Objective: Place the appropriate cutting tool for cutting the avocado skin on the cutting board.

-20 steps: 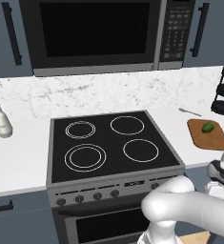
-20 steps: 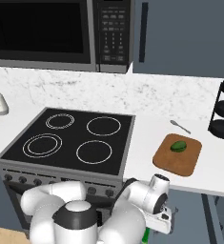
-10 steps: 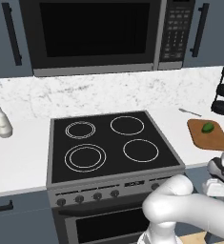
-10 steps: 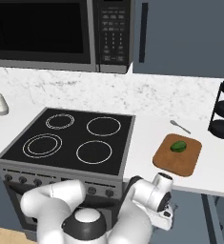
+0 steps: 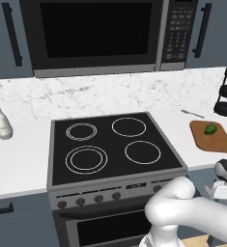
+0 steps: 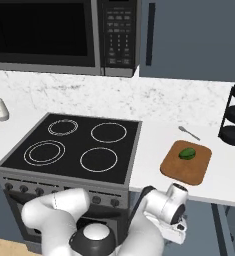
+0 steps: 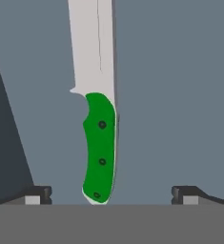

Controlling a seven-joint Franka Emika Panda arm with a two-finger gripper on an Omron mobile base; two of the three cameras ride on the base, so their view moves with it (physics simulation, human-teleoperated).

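I see nothing grasped yet: my jaws stand wide open around the green-handled knife (image 7: 100,147), apparently in a drawer. The avocado (image 6: 187,153) sits alone on the cutting board (image 6: 194,170); grasping and carrying remain.

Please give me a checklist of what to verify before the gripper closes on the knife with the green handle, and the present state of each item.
1. Gripper open: ok, the fingertips stand wide apart.
2. Knife between the fingertips: ok, the green handle lies midway, nearer the camera than the blade.
3. Fingertips low enough to touch the handle: cannot tell from the hand view.
4. Cutting board has free space: ok, only the avocado lies on it, near the far edge.
5. Path up to the board free: cannot tell; the hand works below the counter edge.
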